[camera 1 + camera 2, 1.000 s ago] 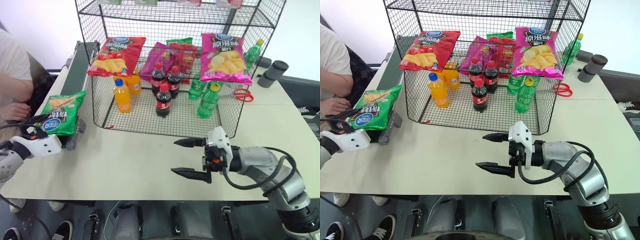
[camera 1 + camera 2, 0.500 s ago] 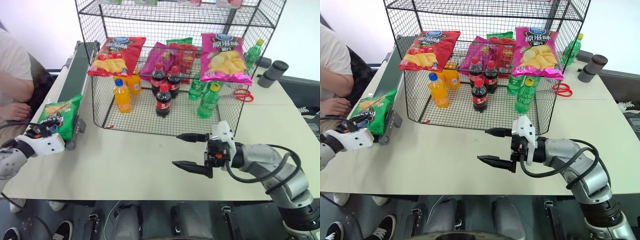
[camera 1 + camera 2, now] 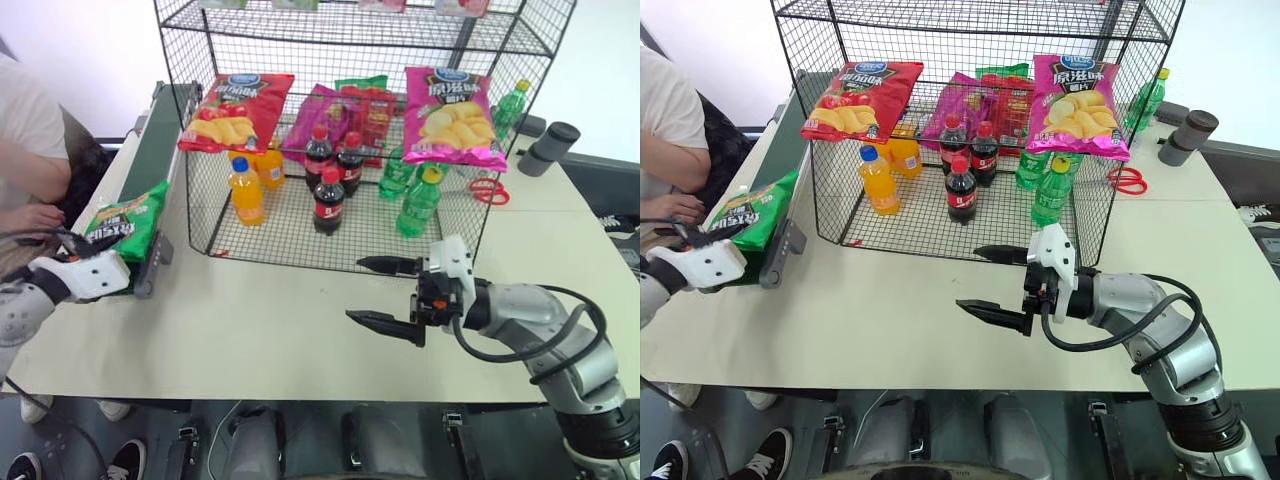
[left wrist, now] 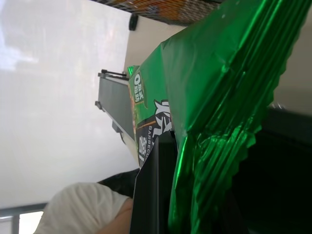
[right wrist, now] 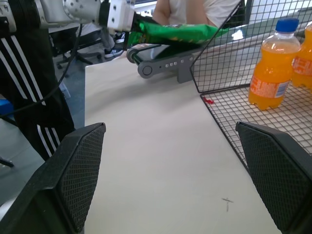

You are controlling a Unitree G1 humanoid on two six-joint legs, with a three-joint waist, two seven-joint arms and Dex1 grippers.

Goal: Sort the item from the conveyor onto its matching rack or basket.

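Beige surface (image 3: 260, 320) is carrying the rack (image 3: 350, 130) and the conveyor (image 3: 150, 150). Left tool (image 3: 85, 250) is pinching the green bag (image 3: 128, 218) by its bottom seam at the belt's near end, so the grasp looks done. Right tool (image 3: 385, 292) is hanging wide and empty. Transfer to the rack is left.

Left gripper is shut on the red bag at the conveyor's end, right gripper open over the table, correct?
Not quite: the left gripper is shut on the green bag, not a red one, as the left eye view shows. The right gripper is open over the table.
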